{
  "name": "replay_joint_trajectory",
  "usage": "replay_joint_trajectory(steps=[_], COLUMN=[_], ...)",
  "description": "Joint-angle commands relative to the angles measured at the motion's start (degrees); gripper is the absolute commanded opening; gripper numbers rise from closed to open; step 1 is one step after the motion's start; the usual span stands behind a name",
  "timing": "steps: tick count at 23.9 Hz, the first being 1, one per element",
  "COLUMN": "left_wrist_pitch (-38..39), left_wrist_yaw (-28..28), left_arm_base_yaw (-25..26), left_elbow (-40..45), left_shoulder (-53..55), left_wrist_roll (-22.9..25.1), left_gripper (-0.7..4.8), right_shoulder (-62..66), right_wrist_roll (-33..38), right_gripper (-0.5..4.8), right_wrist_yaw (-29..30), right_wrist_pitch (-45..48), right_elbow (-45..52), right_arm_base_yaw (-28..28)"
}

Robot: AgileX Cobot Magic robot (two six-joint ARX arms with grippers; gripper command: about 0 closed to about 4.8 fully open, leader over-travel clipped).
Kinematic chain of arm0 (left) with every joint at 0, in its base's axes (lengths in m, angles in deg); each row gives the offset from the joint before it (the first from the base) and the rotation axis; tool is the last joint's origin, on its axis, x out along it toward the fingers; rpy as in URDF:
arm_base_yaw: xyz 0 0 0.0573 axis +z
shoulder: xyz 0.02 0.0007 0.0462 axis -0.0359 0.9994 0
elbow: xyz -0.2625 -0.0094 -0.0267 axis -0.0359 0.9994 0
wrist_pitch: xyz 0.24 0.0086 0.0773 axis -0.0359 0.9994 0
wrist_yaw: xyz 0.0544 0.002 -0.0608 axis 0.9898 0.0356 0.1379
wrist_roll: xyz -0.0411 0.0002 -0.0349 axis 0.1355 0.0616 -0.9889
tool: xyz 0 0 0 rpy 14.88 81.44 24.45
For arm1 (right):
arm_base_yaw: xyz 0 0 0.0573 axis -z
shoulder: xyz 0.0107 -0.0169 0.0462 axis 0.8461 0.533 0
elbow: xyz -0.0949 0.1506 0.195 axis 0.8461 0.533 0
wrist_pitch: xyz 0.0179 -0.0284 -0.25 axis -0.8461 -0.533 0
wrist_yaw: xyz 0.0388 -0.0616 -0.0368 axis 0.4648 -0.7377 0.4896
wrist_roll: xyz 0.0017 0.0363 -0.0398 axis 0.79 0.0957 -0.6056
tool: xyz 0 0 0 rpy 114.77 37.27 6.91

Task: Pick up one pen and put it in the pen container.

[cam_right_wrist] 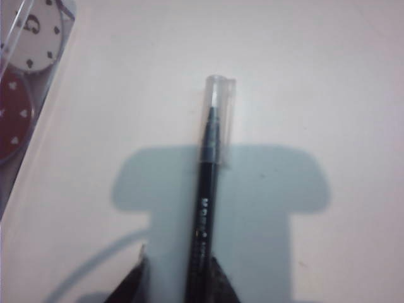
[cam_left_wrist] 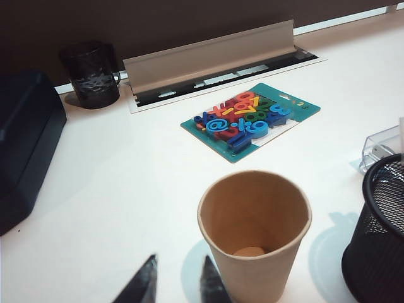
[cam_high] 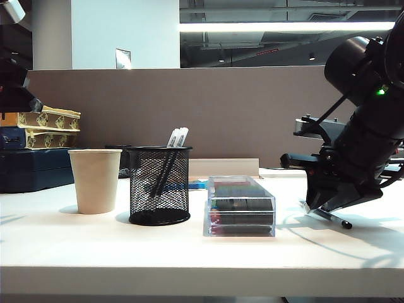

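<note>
The right gripper sits low over the white desk at the 3 o'clock side of the exterior view, its fingers flanking the pen. The pen lies flat between them, clear cap pointing away from the wrist; whether they clamp it I cannot tell. The mesh cup stands near the middle with two pens inside, a paper cup at its 9 o'clock and a clear box at its 3 o'clock. The left gripper hovers beside the paper cup, fingers apart and holding nothing.
</note>
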Motion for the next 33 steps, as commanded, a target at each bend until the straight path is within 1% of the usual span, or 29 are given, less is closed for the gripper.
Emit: replay_joint_trajectory(steps=[1, 2, 3, 8, 9, 10, 11, 14, 33], left_wrist_pitch=[-0.55, -0.55, -0.55, -0.55, -0.55, -0.55, -0.55, -0.55, -0.57], left_wrist_yaw=[-0.31, -0.31, -0.31, -0.28, -0.28, -0.28, -0.28, -0.28, -0.24], left_arm_base_yaw=[0.09, 0.09, 0.09, 0.09, 0.09, 0.09, 0.09, 0.09, 0.09], left_elbow=[-0.35, -0.35, -0.37, -0.37, -0.35, -0.35, -0.35, -0.37, -0.37], left_shoulder=[-0.09, -0.09, -0.09, -0.09, -0.09, -0.09, -0.09, -0.09, -0.09], left_wrist_roll=[0.00, 0.00, 0.00, 0.00, 0.00, 0.00, 0.00, 0.00, 0.00], left_gripper=[0.84, 0.84, 0.84, 0.84, 0.84, 0.84, 0.84, 0.84, 0.84], right_shoulder=[0.13, 0.13, 0.13, 0.13, 0.13, 0.13, 0.13, 0.13, -0.04], right_wrist_roll=[-0.76, -1.11, -1.14, -1.11, -1.09, -1.11, -1.11, -1.11, -1.05], right_gripper=[1.11, 1.03, 0.81, 0.79, 0.64, 0.38, 0.35, 0.01, -0.01], right_wrist_yaw=[-0.55, -0.52, -0.52, -0.55, -0.55, -0.55, -0.55, -0.55, -0.74], right_wrist_pitch=[-1.05, -1.07, -1.16, -1.14, -1.14, -1.14, -1.11, -1.05, 1.46], right_elbow=[0.09, 0.09, 0.09, 0.09, 0.09, 0.09, 0.09, 0.09, -0.85], right_arm_base_yaw=[-0.04, -0.04, -0.04, -0.04, -0.04, -0.04, -0.04, -0.04, -0.04])
